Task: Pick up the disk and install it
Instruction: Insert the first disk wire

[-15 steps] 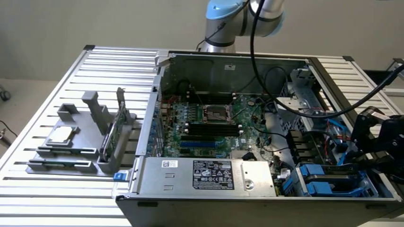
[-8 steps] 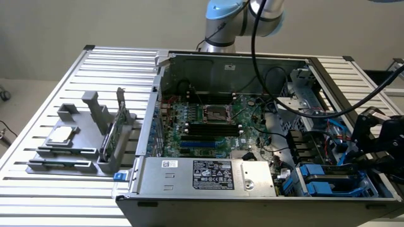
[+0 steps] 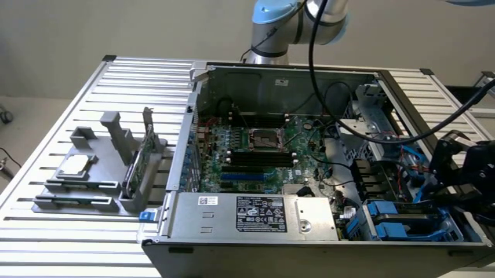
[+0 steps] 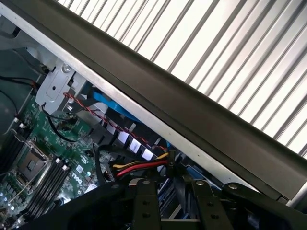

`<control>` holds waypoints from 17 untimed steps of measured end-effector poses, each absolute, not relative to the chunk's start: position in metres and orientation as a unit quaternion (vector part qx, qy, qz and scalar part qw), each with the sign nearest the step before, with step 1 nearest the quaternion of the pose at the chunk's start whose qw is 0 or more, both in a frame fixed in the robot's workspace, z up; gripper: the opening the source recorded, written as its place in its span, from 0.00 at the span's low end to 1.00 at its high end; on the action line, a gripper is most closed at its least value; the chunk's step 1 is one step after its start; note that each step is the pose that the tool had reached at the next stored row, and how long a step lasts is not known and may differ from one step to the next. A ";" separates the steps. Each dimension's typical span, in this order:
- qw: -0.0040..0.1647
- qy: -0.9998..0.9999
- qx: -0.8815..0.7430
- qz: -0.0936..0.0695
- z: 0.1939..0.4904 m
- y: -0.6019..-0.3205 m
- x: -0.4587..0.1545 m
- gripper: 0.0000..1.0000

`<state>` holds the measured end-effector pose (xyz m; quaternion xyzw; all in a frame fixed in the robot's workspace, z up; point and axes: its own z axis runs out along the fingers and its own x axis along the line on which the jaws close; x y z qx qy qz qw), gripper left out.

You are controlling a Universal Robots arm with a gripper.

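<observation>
An open computer case lies on the slatted metal desk, its motherboard exposed and a silver power supply along the near edge. The arm reaches from behind the case, and its black end effector hangs low at the case's near corner on the exterior view's right, just beside the drive bay. Blue-railed carriers sit side by side in that bay. The one nearest the end effector appears to be the disk, but its metal face is hidden, so I cannot tell whether it is fully seated. Nor can I tell whether the end effector is apart or clamped on it. In the wrist view the case's dark rim crosses the frame, with a yellow, red and black cable bundle just inside it. Well apart, on the exterior view's left, a grey holder carries a small silver chip and an upright green card.
</observation>
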<state>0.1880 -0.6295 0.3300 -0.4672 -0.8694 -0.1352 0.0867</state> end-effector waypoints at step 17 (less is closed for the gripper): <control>0.111 -0.867 -0.471 -0.122 0.330 -0.624 0.188 0.30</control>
